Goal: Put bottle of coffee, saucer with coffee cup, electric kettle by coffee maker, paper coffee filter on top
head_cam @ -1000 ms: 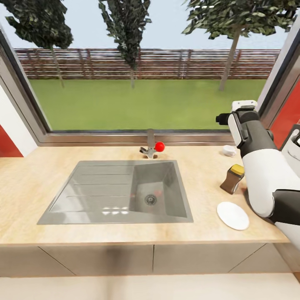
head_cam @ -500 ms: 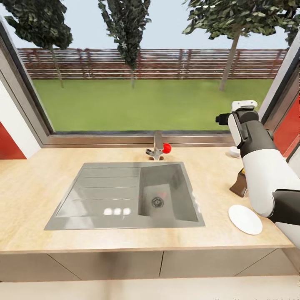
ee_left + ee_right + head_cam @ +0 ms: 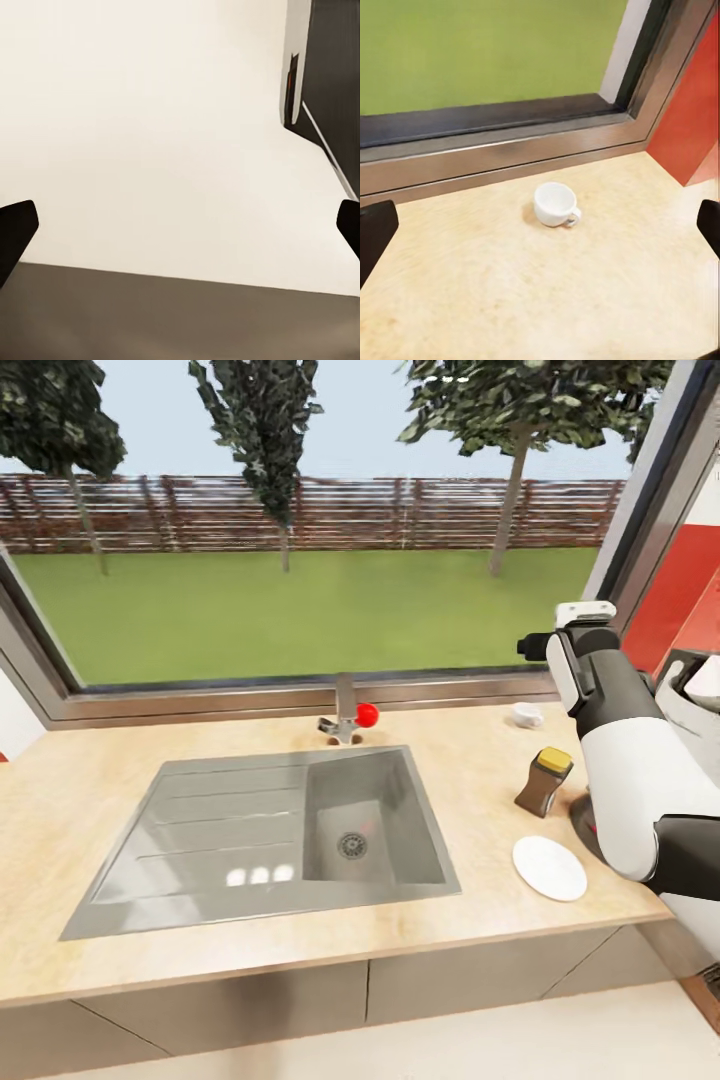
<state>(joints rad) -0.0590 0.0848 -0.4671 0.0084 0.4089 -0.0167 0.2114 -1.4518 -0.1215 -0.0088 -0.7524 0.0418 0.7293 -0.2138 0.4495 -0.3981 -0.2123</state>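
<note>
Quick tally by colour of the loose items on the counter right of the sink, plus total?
White: 2, the cup by the window and the saucer near the front edge.
Brown with yellow lid: 1, the coffee jar between them.
Total: 3.

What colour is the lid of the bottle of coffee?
Yellow: the lid of the bottle of coffee shows best in the head view.
</note>
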